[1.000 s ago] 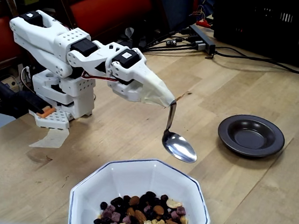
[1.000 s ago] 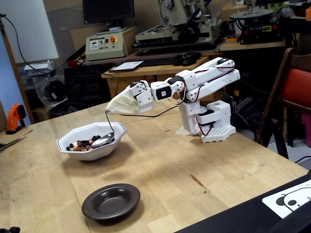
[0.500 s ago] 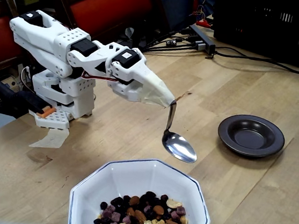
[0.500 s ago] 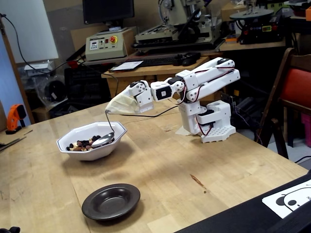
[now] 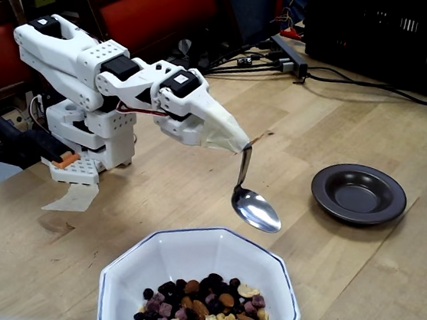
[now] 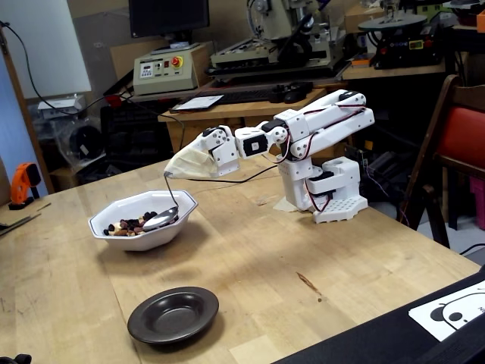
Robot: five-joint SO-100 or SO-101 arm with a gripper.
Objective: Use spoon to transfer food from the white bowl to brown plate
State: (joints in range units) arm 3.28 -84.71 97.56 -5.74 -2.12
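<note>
My gripper [image 5: 242, 145] is wrapped in beige tape that hides its fingers, and it is shut on the handle of the silver spoon [image 5: 256, 210]. The spoon hangs down with nothing in its oval scoop, just above the far rim of the white bowl [image 5: 148, 247]. In the other fixed view the gripper [image 6: 171, 174] holds the spoon [image 6: 160, 220] over the right part of the white bowl [image 6: 138, 236]. The food [image 5: 204, 309], a mix of nuts and dried fruit, lies in the bowl's near half. The brown plate [image 5: 324, 201] sits bare to the right, seen also as the brown plate [image 6: 145, 324] nearer that camera.
The white arm base [image 5: 84, 141] stands at the table's left. A black crate [image 5: 390, 33] and cables [image 5: 346, 81] lie at the back right, with red chairs [image 5: 157, 7] behind. A printed sheet [image 6: 455, 307] lies at the near right table edge.
</note>
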